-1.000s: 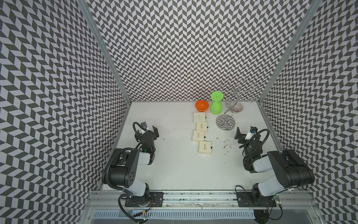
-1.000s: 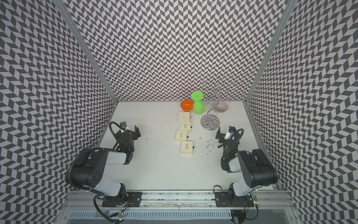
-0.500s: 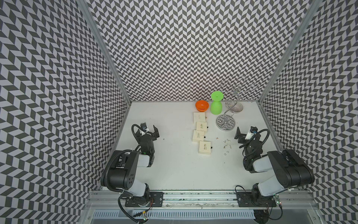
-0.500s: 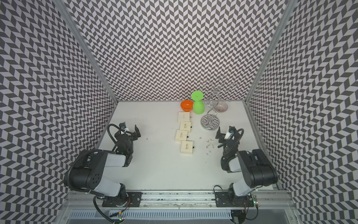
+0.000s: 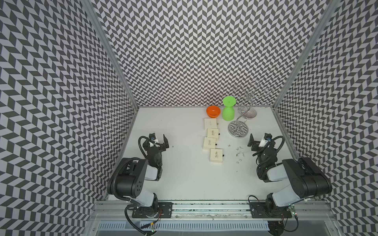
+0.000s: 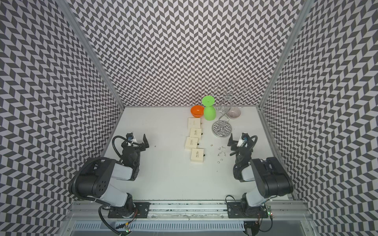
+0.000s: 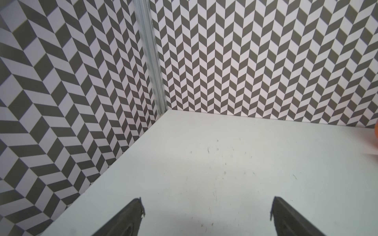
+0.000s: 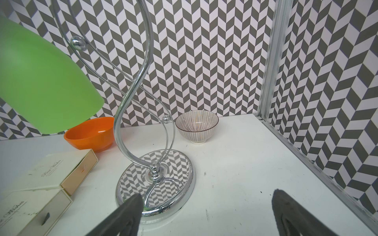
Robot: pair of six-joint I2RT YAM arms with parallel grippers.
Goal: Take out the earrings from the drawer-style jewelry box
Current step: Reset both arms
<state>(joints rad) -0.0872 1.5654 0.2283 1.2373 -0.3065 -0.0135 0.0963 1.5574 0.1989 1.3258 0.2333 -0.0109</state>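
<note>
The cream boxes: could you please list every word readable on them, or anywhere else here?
"Best Wishes": script on the farther cream box, right wrist view.
"Wishes": nearer cream box, start cut off.
Fine print beneath: too blurred.
Top views: print on boxes too small.

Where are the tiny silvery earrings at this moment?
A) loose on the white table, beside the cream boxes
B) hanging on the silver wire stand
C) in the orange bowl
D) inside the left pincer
A: in a top view the tiny silvery earrings lie scattered on the white table, apart from the four cream cardboard boxes.
</note>
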